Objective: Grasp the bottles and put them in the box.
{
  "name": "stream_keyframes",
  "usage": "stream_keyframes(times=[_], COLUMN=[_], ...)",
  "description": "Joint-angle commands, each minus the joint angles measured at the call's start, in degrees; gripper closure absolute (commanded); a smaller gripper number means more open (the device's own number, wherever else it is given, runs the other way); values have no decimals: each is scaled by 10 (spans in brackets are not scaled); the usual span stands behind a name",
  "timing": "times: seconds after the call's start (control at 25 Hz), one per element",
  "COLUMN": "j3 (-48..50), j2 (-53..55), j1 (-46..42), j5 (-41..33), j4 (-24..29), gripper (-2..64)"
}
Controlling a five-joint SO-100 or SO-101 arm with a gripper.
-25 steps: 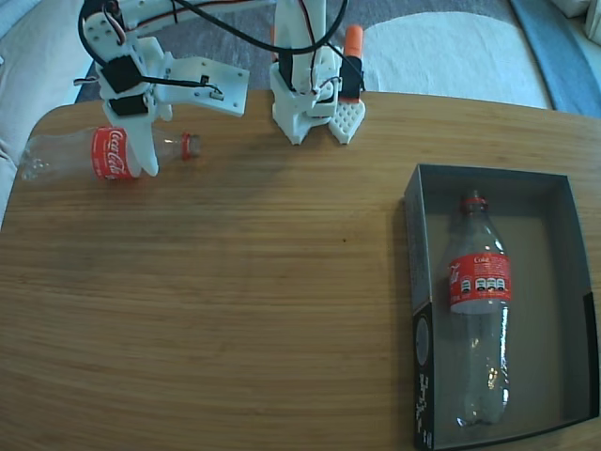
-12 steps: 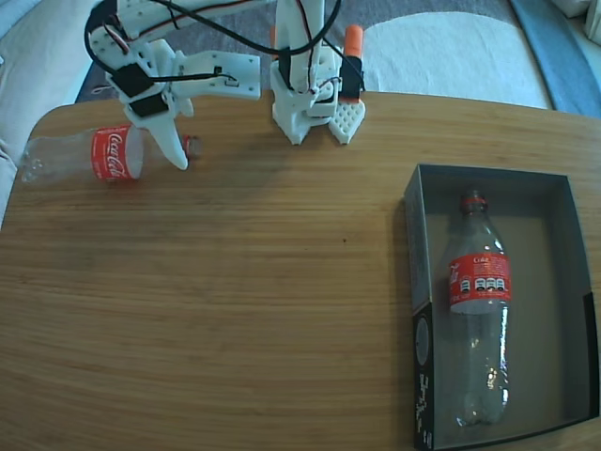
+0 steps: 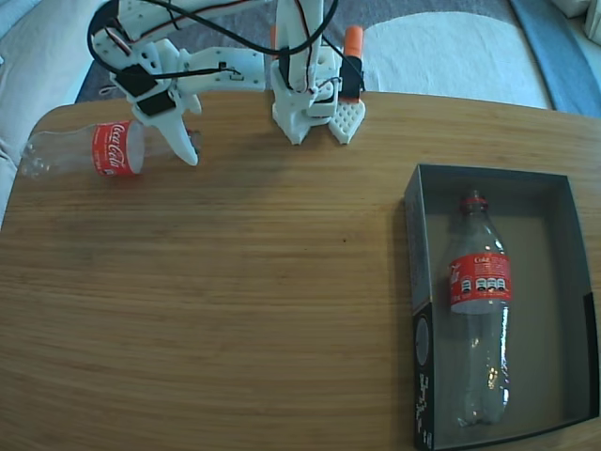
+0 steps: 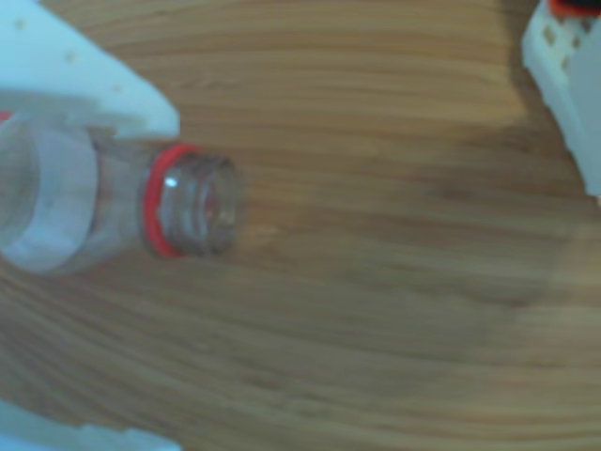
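So my gripper sits at the far left corner of the table in the fixed view, down over the neck end of the loose bottle, which lies on its side with its base toward the table's left edge. In the wrist view one white finger lies above the bottle's shoulder and the edge of the other shows at the bottom left corner, so my jaws are spread with the neck between them, not pinching anything yet. The mouth looks open there, with only the red ring behind the thread; I see no cap on it.

The box stands well apart, at the right side of the table, and the other bottle already lies inside it, cap toward the far wall, nearer the left wall, with bare grey floor to its right.

The step in hand, as I judge it, is the grasp. The neck is narrow and hard, a surer hold than the thin round body, which would likely squash or roll. I should settle so that both fingers bracket the neck just behind the red ring, then close slowly, since a lopsided touch could spin the bottle away toward the table edge. Held at one end, the empty bottle will probably droop, so I should lift high enough to clear the box wall.
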Motion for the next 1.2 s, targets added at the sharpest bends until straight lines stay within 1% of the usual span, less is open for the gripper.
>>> stream_keyframes(times=[0.0,0.12,0.2,0.4,0.6,0.92,1.16], j3=[-4,0,5,-25,-56,-98,-101], j2=[20,15,-8,-61,-95,-144,-155], j1=[8,13,16,12,16,19,40], j5=[1,-1,-1,1,1,0,-3], j4=[18,-16,-40,-47,-78,-82,-82], gripper=[200,199,199,199,199,205,205])
